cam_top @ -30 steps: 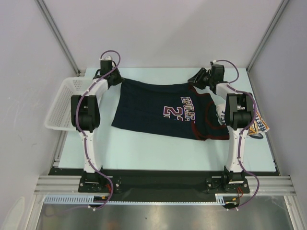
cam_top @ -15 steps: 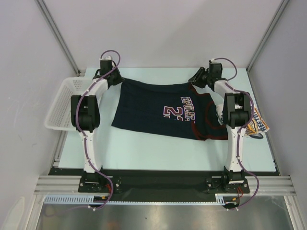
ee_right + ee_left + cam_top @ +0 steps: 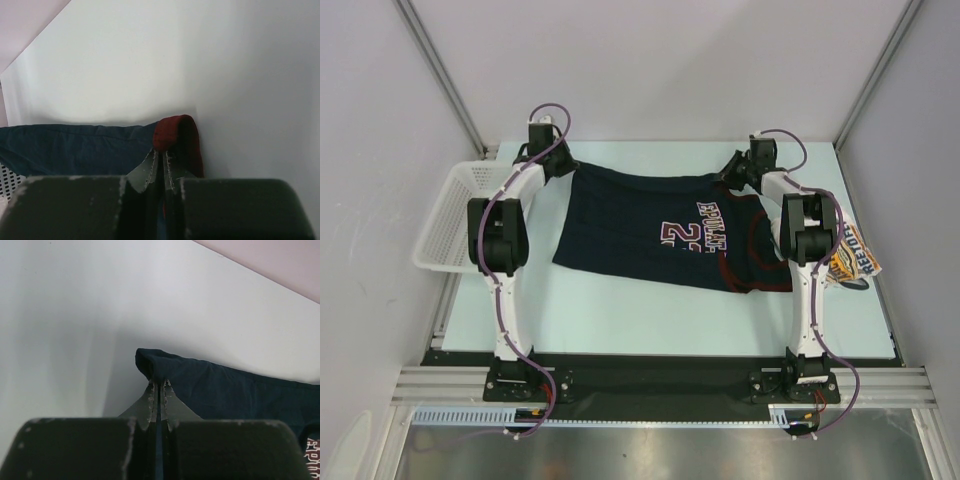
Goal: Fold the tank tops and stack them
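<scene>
As the navy tank top [image 3: 640, 228] lies mid-frame, my left end effector [image 3: 158, 389] and right end effector [image 3: 160, 156] pinch its upper corners.

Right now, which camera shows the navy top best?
The overhead camera: the whole navy top lies spread on the table. The left wrist camera shows only the part around a pinched navy corner; the right wrist camera, only the part around a pinched dark-red edge.

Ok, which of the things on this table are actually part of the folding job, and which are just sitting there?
Part of the job:
navy tank top, spread out in the middle
white tank top, bunched at the right edge, partly hidden behind the right arm

Just lying about:
white mesh basket, at the left edge
</scene>
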### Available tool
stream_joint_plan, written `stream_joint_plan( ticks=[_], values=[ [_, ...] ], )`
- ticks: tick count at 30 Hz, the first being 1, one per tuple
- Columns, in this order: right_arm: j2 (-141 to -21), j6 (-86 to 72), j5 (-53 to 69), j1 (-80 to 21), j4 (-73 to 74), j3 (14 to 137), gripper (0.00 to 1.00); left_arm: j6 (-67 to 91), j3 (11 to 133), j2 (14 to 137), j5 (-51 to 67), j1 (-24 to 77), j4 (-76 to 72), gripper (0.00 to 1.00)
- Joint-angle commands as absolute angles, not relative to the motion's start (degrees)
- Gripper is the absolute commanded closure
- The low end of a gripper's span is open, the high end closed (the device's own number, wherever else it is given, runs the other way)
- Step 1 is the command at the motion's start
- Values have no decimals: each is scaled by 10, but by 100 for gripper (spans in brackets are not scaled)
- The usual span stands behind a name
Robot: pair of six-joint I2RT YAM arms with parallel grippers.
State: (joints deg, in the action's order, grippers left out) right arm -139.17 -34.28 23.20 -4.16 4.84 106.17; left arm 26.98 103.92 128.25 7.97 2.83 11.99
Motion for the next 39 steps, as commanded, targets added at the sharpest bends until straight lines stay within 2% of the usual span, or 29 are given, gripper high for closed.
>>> stream_joint_plan(
  ticks=[1,17,25,32,39],
  values=[
    [-1358,-342,233,-39,49,1086,94,271,1068,1242,91,25,111,99],
    [-1309,-334,259,-25,98,1102,90,269,1031,1219,89,24,107,99],
    [-1281,-328,278,-18,117,1088,91,267,1009,1191,90,25,102,100],
    [-1224,-320,267,-22,109,1002,92,272,939,1150,85,24,77,100],
    [-1151,-317,233,-42,70,862,92,274,863,1123,74,23,64,100]
  ],
)
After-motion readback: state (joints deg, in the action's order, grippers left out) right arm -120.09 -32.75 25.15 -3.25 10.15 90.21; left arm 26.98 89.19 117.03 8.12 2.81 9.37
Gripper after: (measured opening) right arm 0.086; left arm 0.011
